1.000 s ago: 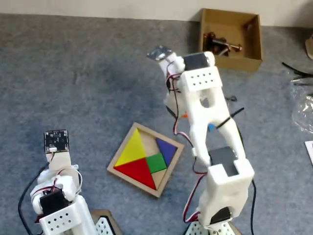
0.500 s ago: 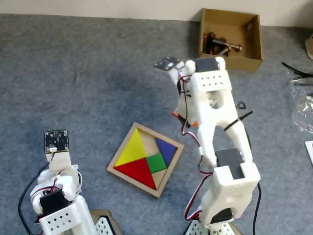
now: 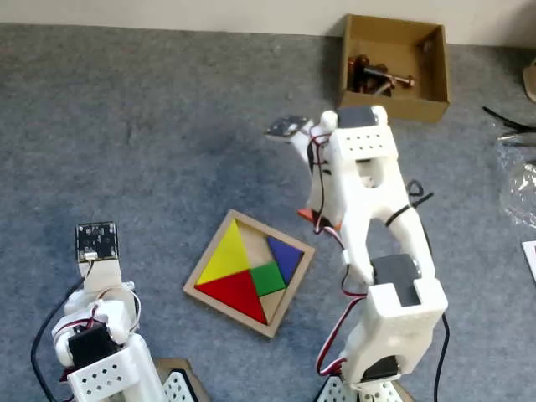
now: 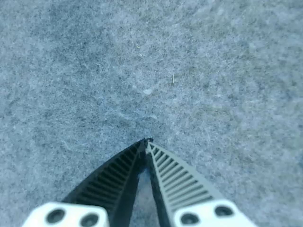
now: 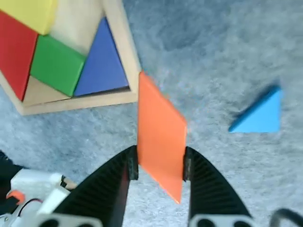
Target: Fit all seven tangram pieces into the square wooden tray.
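Observation:
The square wooden tray [image 3: 211, 253] lies on the grey carpet and holds a yellow triangle [image 3: 226, 254], a red triangle [image 3: 233, 291], a green square [image 3: 268, 278] and a dark blue triangle [image 3: 285, 255]. My right gripper [image 5: 160, 163] is shut on an orange parallelogram [image 5: 161, 127], which hangs just outside the tray's rim [image 5: 124, 45] beside the dark blue triangle [image 5: 102, 66]. From above, the orange piece [image 3: 307, 216] peeks out under the right arm [image 3: 360, 184]. A light blue triangle [image 5: 260, 116] lies loose on the carpet. My left gripper [image 4: 147, 142] is shut and empty over bare carpet.
A cardboard box [image 3: 394, 54] with small parts stands at the back right. Cables [image 3: 507, 126] and a plastic bag [image 3: 521, 193] lie at the right edge. The left arm [image 3: 96, 335] sits at the near left.
The right arm has drawn back from the far side towards the tray, carrying the orange parallelogram closer to the tray's right corner. The left arm has kept still.

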Available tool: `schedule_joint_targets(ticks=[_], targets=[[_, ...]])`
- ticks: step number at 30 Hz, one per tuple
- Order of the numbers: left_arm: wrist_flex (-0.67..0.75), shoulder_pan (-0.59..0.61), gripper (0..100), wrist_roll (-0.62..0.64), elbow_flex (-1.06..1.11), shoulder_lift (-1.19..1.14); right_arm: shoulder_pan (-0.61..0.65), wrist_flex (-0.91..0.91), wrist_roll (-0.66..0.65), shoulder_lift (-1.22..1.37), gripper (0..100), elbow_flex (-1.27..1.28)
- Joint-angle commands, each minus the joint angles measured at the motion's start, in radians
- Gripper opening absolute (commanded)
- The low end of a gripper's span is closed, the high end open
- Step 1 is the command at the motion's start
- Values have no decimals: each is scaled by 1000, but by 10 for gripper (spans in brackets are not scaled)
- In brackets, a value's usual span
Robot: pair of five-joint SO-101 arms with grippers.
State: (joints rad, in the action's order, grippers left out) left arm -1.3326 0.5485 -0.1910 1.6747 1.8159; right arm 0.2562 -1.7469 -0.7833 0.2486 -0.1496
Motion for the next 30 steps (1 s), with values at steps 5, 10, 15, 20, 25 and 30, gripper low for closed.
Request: schedule_joint_targets(ticks=[5,10,15,20,25,30], targets=[[-5,-15,5,9,21,5,-13,-15,-20,-62,111,-2],[-5,-15,5,9,21,5,-15,-16,-57,-62,111,-2],[-5,-15,5,9,21,5,-25,-16,-63,-62,111,1],[-5,-15,5,9,21,5,-35,-18,-63,-62,111,25],[-5,-15,5,9,21,5,-36,-18,-57,-68,111,151],[-5,-15,5,9,21,5,-62,-18,-9,-68,114,191]])
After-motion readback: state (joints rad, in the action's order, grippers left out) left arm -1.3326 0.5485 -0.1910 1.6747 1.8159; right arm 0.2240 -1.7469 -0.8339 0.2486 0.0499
